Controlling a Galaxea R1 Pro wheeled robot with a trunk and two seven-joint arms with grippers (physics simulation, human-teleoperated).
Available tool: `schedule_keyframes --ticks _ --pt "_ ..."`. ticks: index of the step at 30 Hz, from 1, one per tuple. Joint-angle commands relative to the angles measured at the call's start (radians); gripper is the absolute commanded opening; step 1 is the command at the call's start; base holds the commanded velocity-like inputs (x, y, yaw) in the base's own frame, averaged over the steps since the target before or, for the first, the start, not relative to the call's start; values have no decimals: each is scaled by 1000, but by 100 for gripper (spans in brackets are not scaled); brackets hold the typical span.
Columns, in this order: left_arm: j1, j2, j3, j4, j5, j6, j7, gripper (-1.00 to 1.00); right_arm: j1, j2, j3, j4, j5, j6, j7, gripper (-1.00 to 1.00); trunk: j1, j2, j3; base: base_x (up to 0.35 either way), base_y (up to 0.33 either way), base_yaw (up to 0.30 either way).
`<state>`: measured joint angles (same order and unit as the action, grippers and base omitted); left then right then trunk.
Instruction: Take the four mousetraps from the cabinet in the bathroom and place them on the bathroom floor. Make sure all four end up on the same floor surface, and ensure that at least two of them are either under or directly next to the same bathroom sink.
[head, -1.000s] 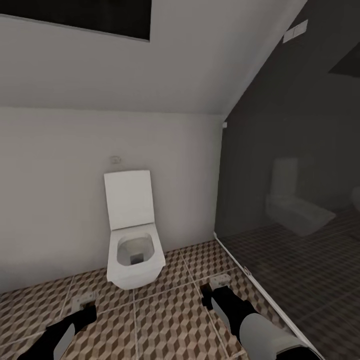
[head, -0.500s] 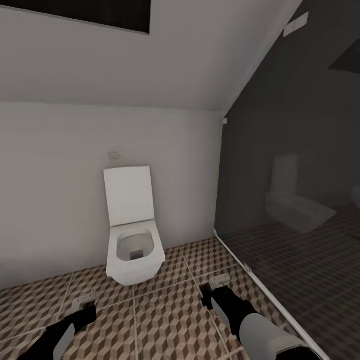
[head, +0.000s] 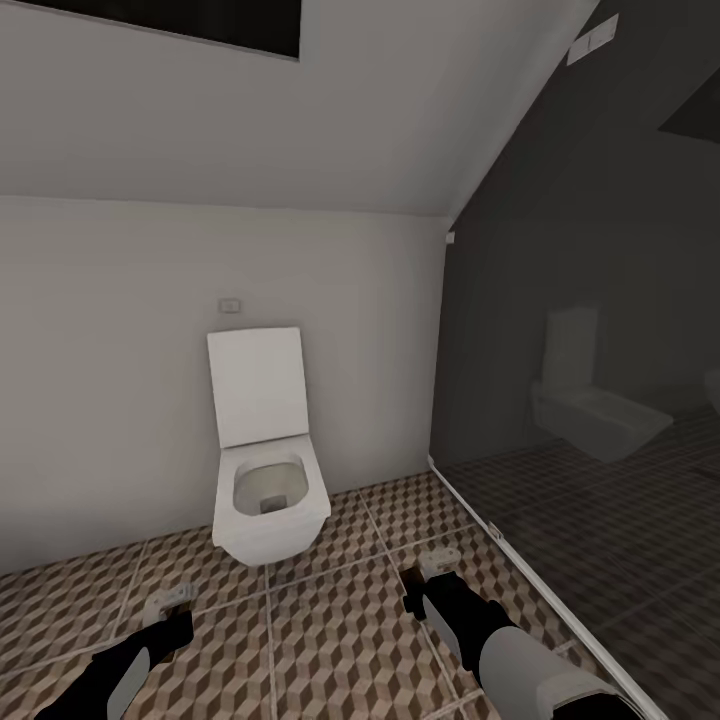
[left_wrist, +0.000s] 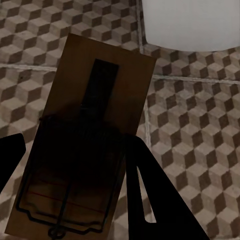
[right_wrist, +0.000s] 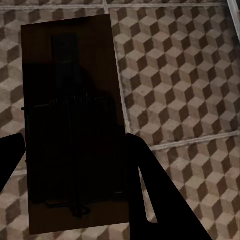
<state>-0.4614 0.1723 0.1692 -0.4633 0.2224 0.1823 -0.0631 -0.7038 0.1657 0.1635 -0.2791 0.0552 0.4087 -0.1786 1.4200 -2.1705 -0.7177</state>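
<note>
My left gripper (head: 168, 615) is shut on a tan-brown mousetrap (head: 170, 598), well above the cube-patterned bathroom floor (head: 330, 630). In the left wrist view this mousetrap (left_wrist: 95, 115) lies between the dark fingers (left_wrist: 150, 195), with its wire parts towards the camera. My right gripper (head: 425, 585) is shut on a darker mousetrap (head: 440, 557), also well above the tiles. In the right wrist view that mousetrap (right_wrist: 72, 115) lies between the two fingers (right_wrist: 150, 190) over the floor (right_wrist: 175, 75). The cabinet is out of view.
A white toilet (head: 265, 480) with its lid up stands against the pale back wall, ahead between both arms; its underside (left_wrist: 190, 22) is close to the left gripper. A dark glassy wall (head: 590, 330) with a white floor rail (head: 520, 565) runs along the right and reflects the toilet.
The whole head picture has shifted slightly, so the camera moved. Both arms keep their pose and each still holds its mousetrap.
</note>
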Motion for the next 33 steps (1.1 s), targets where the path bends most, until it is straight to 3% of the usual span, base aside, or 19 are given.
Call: schedule_keyframes --ticks 1,4,33 --pt "0 0 6 -2 6 7 -6 -100 0 0 4 -2 3 7 -1 -100 0 0 -1 0 0 0" --pt "0 0 6 -2 6 7 -6 -100 0 0 4 -2 4 7 -1 -100 0 0 -1 0 0 0" --pt "0 -1 6 6 6 7 -6 -100 0 0 5 -2 14 26 -5 -100 111 -203 -92 0 0 0"
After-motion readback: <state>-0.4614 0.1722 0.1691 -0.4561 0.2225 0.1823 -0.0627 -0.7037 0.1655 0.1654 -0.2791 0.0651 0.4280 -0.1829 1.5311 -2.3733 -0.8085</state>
